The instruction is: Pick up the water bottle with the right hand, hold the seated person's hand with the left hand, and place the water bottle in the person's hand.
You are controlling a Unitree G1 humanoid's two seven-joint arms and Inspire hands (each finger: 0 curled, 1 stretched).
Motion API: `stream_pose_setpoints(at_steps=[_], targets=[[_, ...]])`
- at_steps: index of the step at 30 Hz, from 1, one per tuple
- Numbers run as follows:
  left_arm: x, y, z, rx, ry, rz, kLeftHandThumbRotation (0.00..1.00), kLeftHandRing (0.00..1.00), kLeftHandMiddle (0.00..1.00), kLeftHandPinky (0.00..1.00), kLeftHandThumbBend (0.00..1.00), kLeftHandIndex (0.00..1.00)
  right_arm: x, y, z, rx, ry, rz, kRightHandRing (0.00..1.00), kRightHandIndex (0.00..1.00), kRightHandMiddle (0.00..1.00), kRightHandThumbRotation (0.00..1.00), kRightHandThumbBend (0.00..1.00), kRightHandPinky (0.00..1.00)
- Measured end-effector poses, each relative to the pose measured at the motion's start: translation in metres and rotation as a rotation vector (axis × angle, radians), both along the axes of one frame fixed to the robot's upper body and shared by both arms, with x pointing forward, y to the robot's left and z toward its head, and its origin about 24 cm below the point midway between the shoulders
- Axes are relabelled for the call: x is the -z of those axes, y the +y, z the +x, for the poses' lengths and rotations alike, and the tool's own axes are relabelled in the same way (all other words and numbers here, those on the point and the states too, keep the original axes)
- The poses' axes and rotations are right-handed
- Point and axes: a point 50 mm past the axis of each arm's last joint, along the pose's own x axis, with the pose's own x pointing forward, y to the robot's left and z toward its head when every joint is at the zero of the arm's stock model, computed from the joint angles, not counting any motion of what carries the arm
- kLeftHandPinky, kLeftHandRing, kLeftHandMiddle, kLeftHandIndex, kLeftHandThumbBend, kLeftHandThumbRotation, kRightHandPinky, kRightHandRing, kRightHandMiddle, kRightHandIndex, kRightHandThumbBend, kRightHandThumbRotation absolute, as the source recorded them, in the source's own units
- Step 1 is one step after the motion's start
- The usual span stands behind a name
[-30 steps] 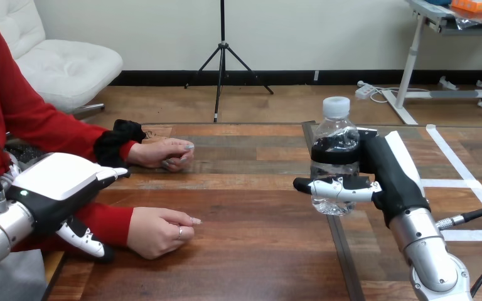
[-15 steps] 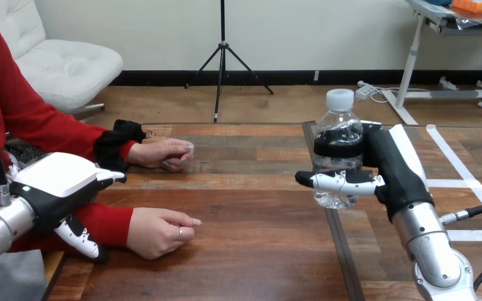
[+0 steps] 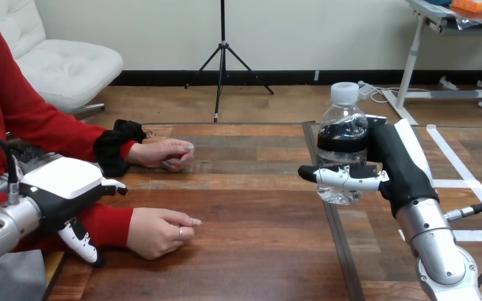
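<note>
Head view: right hand (image 3: 399,168) clenched on the water bottle (image 3: 343,118), black fingers (image 3: 341,142) wrapped round its midsection from the far side, thumb (image 3: 345,178) laid across the near side lower down. Bottle was upright, at the right of the wooden table (image 3: 257,257), right of centre; its base was clear of the wood. Bottle was clear ribbed plastic with a white screw cap, narrowing at the shoulder.

Left hand (image 3: 63,188) sat at the left edge, white shell up, fingers (image 3: 80,243) open and pointing right, thumb pointing down, grasping nothing. It was over the red sleeve (image 3: 103,224) of the person's near arm; contact with the sleeve couldn't be confirmed.

The person's near hand (image 3: 160,232) lay on the table in a loose fist, knuckles up, just right of the left hand, apart from its fingers. The person's far hand (image 3: 162,152) rested on the table further back, also loosely closed. Tabletop was dark brown planks, smooth with visible grain
</note>
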Motion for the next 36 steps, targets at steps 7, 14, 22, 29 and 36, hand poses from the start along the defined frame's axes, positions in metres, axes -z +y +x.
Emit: stream_pose_setpoints(at_steps=[7,14,22,29,36], targets=[[-0.0006,-0.0027,0.0033,-0.003,0.016,0.013,0.31,0.67,0.70,0.67,0.99,0.72,-0.0039,-0.0003,-0.0002,-0.004,-0.015,-0.002,0.29,0.47,0.41,0.00,0.88,0.23],[-0.0004,-0.0034,0.0050,-0.031,0.036,0.002,0.25,0.62,0.63,0.63,0.96,0.65,-0.0070,-0.0002,-0.0003,-0.007,-0.028,0.001,0.29,0.47,0.41,0.00,0.88,0.23],[-0.0002,-0.0049,0.0066,-0.056,0.055,-0.022,0.20,0.59,0.60,0.59,0.92,0.60,-0.0078,-0.0007,-0.0003,-0.006,-0.027,0.004,0.29,0.47,0.41,0.00,0.88,0.22],[0.0003,-0.0079,0.0077,-0.059,0.052,-0.045,0.18,0.56,0.58,0.53,0.89,0.57,-0.0070,-0.0014,-0.0001,0.000,-0.016,0.004,0.29,0.47,0.41,0.00,0.89,0.22],[0.0008,-0.0098,0.0080,-0.056,0.046,-0.057,0.16,0.51,0.55,0.47,0.88,0.54,-0.0069,-0.0019,-0.0001,0.002,-0.015,0.006,0.29,0.47,0.41,0.00,0.88,0.22]])
